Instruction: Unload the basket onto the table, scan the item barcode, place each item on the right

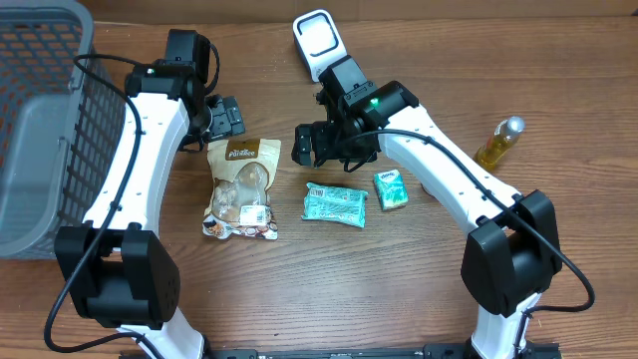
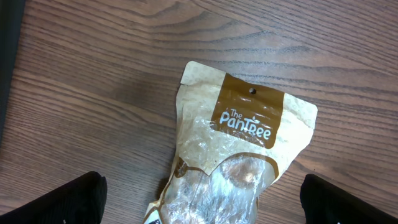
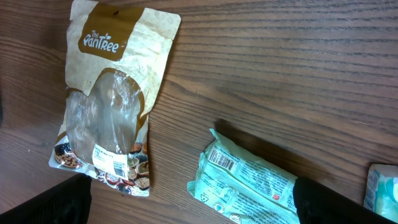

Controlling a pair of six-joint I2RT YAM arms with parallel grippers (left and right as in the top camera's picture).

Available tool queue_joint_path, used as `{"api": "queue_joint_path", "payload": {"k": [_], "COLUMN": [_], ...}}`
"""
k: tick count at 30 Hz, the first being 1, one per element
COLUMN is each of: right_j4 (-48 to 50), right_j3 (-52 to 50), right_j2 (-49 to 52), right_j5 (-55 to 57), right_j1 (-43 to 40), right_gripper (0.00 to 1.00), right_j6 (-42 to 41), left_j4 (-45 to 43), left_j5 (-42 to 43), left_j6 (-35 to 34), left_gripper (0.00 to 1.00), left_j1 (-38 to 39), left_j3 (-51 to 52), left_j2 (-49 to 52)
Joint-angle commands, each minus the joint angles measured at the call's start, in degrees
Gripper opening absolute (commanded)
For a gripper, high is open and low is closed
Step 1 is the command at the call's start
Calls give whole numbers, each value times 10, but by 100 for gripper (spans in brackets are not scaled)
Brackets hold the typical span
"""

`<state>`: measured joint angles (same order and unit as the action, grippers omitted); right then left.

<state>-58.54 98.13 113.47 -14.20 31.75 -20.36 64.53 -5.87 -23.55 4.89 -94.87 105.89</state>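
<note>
We see a desk (image 1: pixel 299 299) of brown wood grain, smooth with a dull sheen. The pouch (image 2: pixel 249 143) looks like matt kraft paper with a glossy, crinkled window of clear plastic. The teal packet (image 3: pixel 249 180) is shiny plastic film, wrinkled at its sealed end. The small box (image 1: pixel 391 188) seems to be printed card. The basket (image 1: pixel 100 130) is matt grey plastic mesh. The bottle (image 1: pixel 498 143) is clear and glossy under a silvery cap. The scanner (image 1: pixel 315 40), the left arm (image 1: pixel 135 165) and the right arm (image 1: pixel 449 175) wear smooth white plastic shells, and the arms' joints are matt black.

Brown wood-grain table (image 1: pixel 329 289), grain running left to right, soft even light, faint sheen
</note>
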Motion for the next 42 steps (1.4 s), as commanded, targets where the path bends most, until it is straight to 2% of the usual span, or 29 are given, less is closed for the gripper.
{"api": "queue_joint_path", "payload": {"k": [1,12,18,25,26,28,29,35,42], "right_j4": [2,2,54,60,60,60,60,62,48], "right_j3": [1,1,1,1,1,1,1,1,1], "right_j2": [-3,-3,-3,-3,-3,-3,-3,-3,-3], "right_j5": [-2,-2,-2,-2,-2,-2,-2,-5,-11], "right_j1": [-1,-1,-1,-1,-1,-1,-1,-1,-1], "right_gripper": [100,100,100,100,100,100,100,100,100], "right_j6": [-3,-3,-3,-3,-3,-3,-3,-3,-3], "left_j4": [-1,-3,-66,-59,-52,-34,-25,22,40], "left_j5": [-5,-5,4,135,150,160,160,129,87], "left_j6": [9,7,2,7,14,17,17,44,43], "left_gripper": [100,100,100,98,86,26,4,4,4], "left_j1": [5,5,5,7,9,16,19,36,41], "left_j3": [-8,-8,-8,-7,-7,-7,-7,-2,0], "left_j2": [-8,-8,-8,-8,-8,-8,-8,-8,-2]}}
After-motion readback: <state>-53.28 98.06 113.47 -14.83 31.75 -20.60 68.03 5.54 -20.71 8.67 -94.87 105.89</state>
